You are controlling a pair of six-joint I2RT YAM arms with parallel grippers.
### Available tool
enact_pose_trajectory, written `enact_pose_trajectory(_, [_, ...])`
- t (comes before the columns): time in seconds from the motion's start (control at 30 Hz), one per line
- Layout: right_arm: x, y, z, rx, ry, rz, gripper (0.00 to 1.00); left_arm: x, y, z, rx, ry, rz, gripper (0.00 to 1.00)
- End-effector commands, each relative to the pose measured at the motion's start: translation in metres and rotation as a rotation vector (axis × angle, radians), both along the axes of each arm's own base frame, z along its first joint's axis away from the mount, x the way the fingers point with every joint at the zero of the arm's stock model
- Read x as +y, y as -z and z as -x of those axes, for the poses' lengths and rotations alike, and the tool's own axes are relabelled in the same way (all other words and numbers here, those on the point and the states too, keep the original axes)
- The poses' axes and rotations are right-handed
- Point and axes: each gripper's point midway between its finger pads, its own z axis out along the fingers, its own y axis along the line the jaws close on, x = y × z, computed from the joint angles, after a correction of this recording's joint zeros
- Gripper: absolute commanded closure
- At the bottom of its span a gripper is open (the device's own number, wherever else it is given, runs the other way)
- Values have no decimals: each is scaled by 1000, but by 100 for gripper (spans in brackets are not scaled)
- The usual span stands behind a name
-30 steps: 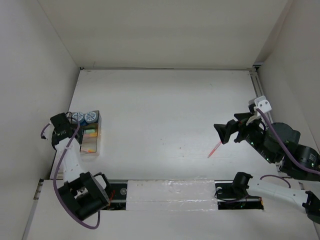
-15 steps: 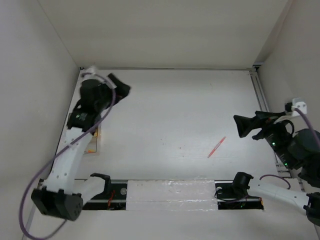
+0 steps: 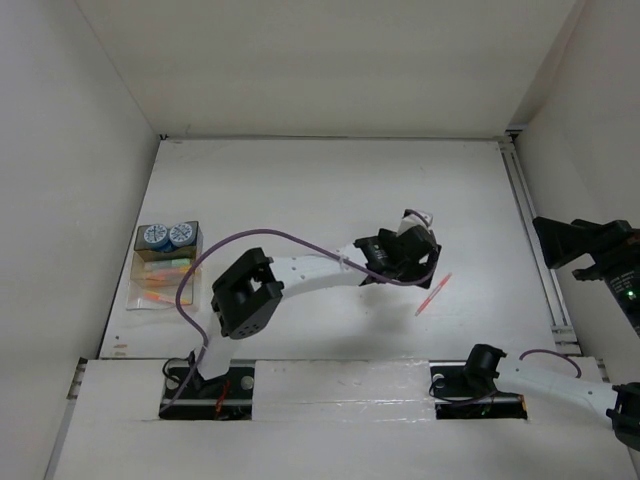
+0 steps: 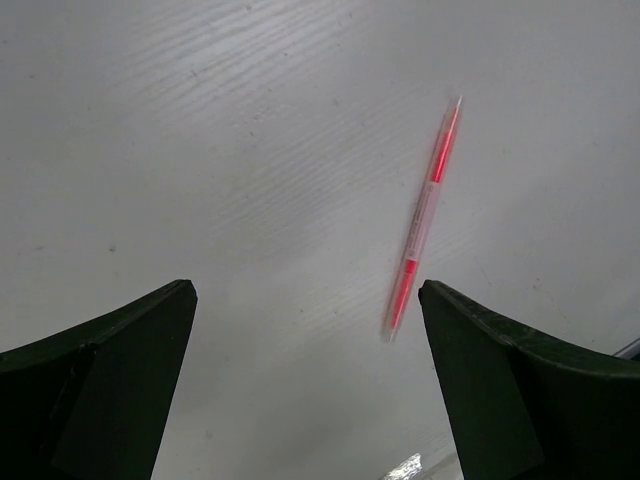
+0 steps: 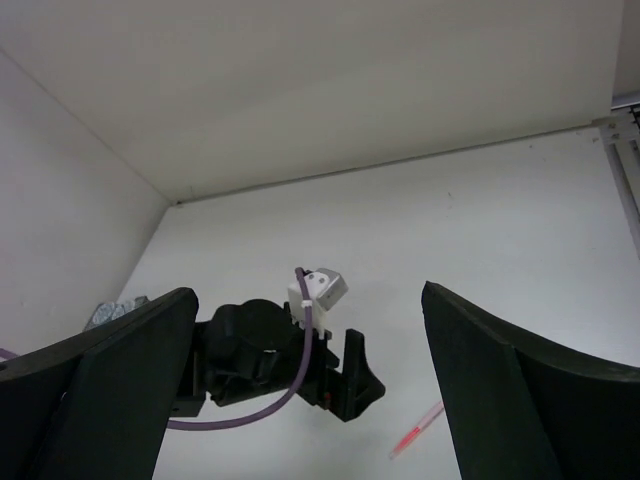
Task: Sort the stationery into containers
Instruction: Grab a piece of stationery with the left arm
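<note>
My left tool (image 4: 305, 300) hovers over the tabletop (image 4: 200, 120), jaws spread wide and empty. The orange-red pen (image 4: 420, 215) lies loose just ahead, nearer its right finger. My right tool (image 3: 548, 240), also wide open and empty, hangs well off to the side. The tray (image 3: 133, 302), far to the left of the left tool, holds both patterned cylinders (image 3: 155, 237), highlighters (image 3: 175, 265) and thin pens (image 3: 153, 297). I judge this pen the last piece left to sort.

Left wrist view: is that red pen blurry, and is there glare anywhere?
Left wrist view: the pen looks slightly smeared, and the near fingers are dark and featureless. Top view: lighting is even, with some sheen on the white strip near the bottom.
</note>
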Motion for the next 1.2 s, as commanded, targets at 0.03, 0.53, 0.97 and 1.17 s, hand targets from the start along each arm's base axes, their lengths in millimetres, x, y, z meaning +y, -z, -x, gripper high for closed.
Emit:
enact_pose_trajectory(0.03, [22,14,-6,42,-55,82,0,-16,-23,0,-77,42,-14,7])
enact_pose_trajectory(0.53, [51,50,-33,103,-7,212,0,-71,26,40,-52,290,-32,9])
enact_pose_trajectory(0.97, [109,61,-36,63,-223,264,0,-88,69,37,-22,279,-120,10])
enact_pose_trajectory(1.17, [108,56,-38,43,-212,239,0,-83,88,34,-7,247,-171,19])
